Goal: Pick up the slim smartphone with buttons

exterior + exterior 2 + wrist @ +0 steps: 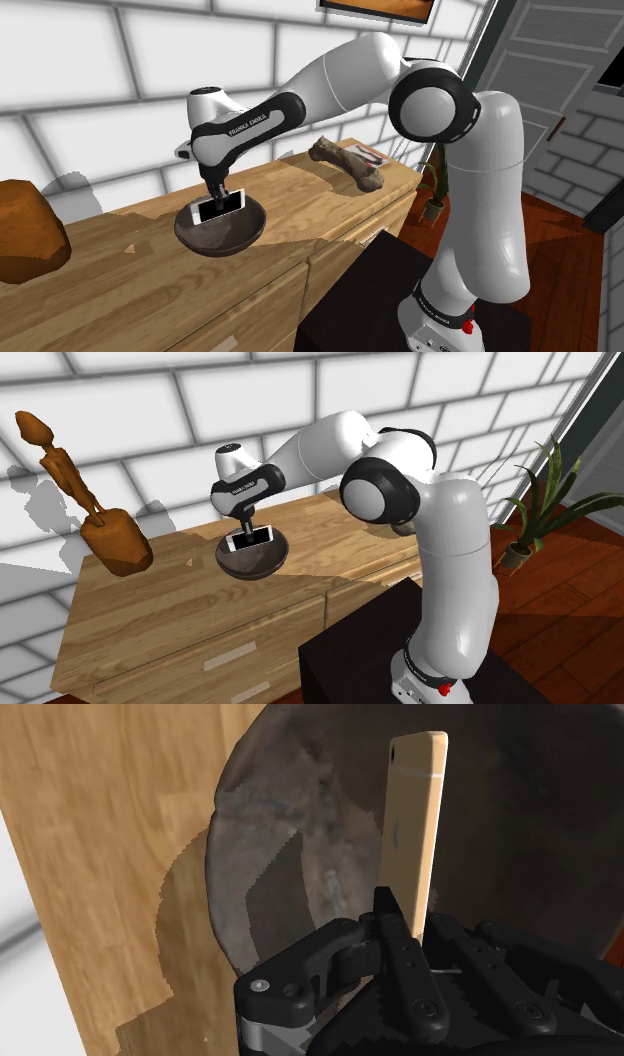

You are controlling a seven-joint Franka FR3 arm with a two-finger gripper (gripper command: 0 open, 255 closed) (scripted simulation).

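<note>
A slim gold smartphone [412,814] with a white face [219,208] stands on its long edge inside a dark round bowl [222,236] on the wooden dresser top [130,270]. My black gripper [214,194] comes down from above and is shut on the phone's upper edge. In the wrist view the two fingers [392,929] clasp the thin body, gripper [405,919], with the bowl's inside [300,854] behind it. The second exterior view shows the phone [250,539] at rim height of the bowl [257,561], under the gripper [246,529]. Whether the phone touches the bowl's bottom I cannot tell.
A brown carved sculpture [100,522] stands at the dresser's end, at the shoulder view's left [25,235]. A bone-like brown piece [345,162] and a flat magazine [371,153] lie toward the other end. A potted plant [530,502] stands on the floor, and the black stand [370,290] is in front.
</note>
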